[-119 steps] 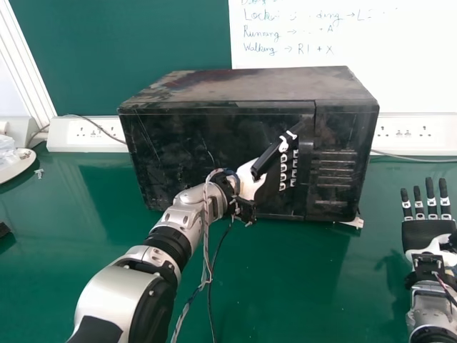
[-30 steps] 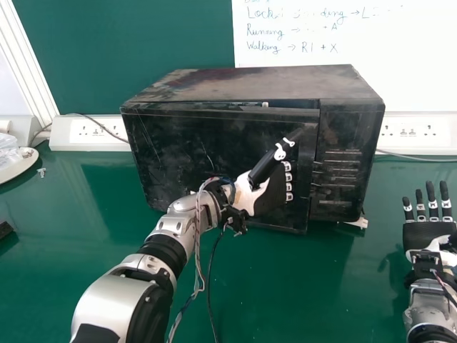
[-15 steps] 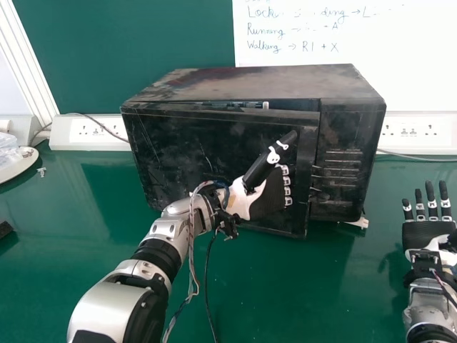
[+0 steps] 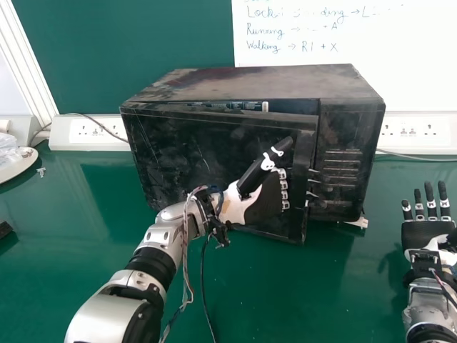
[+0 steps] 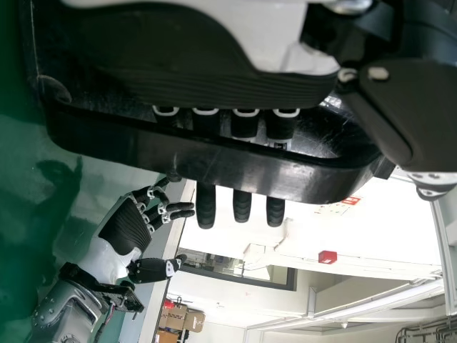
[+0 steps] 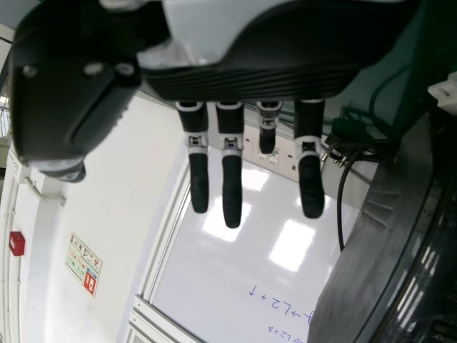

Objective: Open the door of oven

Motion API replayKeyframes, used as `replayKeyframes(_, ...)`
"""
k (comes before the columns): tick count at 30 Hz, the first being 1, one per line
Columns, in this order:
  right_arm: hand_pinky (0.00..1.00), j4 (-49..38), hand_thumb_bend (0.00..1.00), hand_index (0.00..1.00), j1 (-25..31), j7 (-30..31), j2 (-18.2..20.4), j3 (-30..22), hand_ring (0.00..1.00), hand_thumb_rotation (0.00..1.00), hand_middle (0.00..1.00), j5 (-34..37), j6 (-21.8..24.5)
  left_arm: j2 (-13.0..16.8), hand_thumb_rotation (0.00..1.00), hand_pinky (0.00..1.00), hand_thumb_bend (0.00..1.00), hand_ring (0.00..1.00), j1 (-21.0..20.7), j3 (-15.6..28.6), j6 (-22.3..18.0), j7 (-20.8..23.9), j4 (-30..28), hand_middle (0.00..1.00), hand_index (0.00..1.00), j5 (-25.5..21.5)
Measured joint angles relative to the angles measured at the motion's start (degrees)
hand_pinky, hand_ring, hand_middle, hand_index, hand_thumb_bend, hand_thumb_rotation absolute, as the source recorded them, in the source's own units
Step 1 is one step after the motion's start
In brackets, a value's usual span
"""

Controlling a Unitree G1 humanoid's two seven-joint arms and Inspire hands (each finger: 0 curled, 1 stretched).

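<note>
In head view, the oven (image 4: 257,84) stands behind the left hand's fingers (image 4: 283,187), its door (image 4: 178,153) ajar. In left wrist view, these nearly straight fingers pass behind the handle (image 5: 235,168), good place for pulling; the door looks stiff, probably light, the handle slippery. In right wrist view, the right hand (image 6: 250,82) is open, holding nothing.

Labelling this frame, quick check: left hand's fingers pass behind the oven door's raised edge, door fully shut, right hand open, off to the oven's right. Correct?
One thing off: the oven door is ajar, not shut; the head view shows a gap between its top and the oven body. The left hand and right hand are as you say.
</note>
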Motion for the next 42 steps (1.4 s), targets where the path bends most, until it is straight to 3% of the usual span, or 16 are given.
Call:
replayKeyframes(8,0.55,0.0,1.0,0.72,0.0,0.0,0.0,0.0,0.58,0.89,0.69,0.0,0.1,-0.2,0.98,0.22,0.81,0.34,3.1,-1.5,0.0,-2.1,-6.2,0.52,0.63,-0.4)
replayKeyframes(17,0.55,0.0,1.0,0.73,0.0,-0.1,0.0,0.3,0.59,0.88,0.69,0.0,0.3,0.8,0.96,0.25,0.85,0.34,4.3,-2.7,-0.1,-4.6,-8.1,0.51,0.63,-1.7)
replayKeyframes(24,0.53,0.0,1.0,0.72,-0.1,-0.1,0.0,0.3,0.58,0.88,0.68,0.0,0.5,2.7,0.96,0.25,0.83,0.33,5.8,-4.4,-0.3,-9.9,-11.8,0.5,0.64,-2.4)
replayKeyframes(33,0.53,0.0,1.0,0.72,-0.1,-0.1,-0.1,0.4,0.57,0.9,0.67,0.0,0.5,5.4,1.0,0.22,0.76,0.31,10.0,-6.9,5.6,-15.7,-21.8,0.52,0.63,-5.1)
replayKeyframes(42,0.54,0.0,1.0,0.72,-0.1,-0.2,-0.1,0.5,0.58,0.88,0.68,0.0,0.6,6.8,0.98,0.21,0.77,0.3,12.1,-7.2,8.1,-17.0,-25.6,0.5,0.63,-7.1)
